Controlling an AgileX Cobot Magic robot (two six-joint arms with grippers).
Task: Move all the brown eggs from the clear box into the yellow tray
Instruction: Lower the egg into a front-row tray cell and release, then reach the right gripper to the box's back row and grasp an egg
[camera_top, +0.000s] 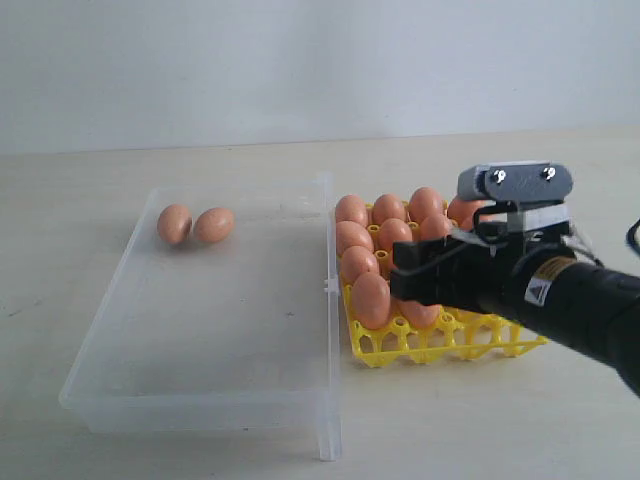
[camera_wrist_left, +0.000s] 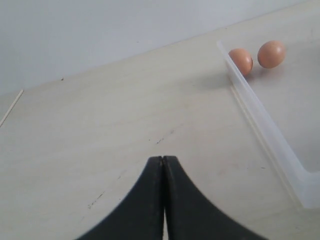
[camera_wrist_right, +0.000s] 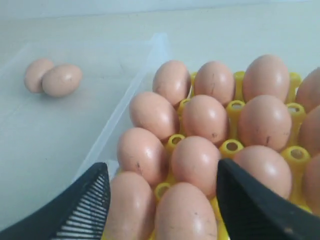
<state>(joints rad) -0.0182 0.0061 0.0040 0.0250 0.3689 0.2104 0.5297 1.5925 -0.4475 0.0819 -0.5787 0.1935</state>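
Two brown eggs (camera_top: 175, 223) (camera_top: 214, 225) lie close together at the far left end of the clear box (camera_top: 200, 400); they also show in the left wrist view as eggs (camera_wrist_left: 241, 60) (camera_wrist_left: 271, 53) and in the right wrist view as eggs (camera_wrist_right: 62, 80). Several brown eggs (camera_top: 370, 298) fill cells of the yellow tray (camera_top: 450, 345), which stands against the box's right side. My right gripper (camera_top: 405, 280) (camera_wrist_right: 162, 190) hovers open over the tray's near rows, its fingers straddling two seated eggs (camera_wrist_right: 182, 215) without touching them. My left gripper (camera_wrist_left: 163, 159) is shut on nothing over bare table left of the box.
The box wall (camera_wrist_left: 265, 130) runs beside the left gripper's side of the table. The tray's pointed yellow posts (camera_wrist_right: 231, 146) stand between the eggs. A pale wall backs the light table (camera_top: 480, 430).
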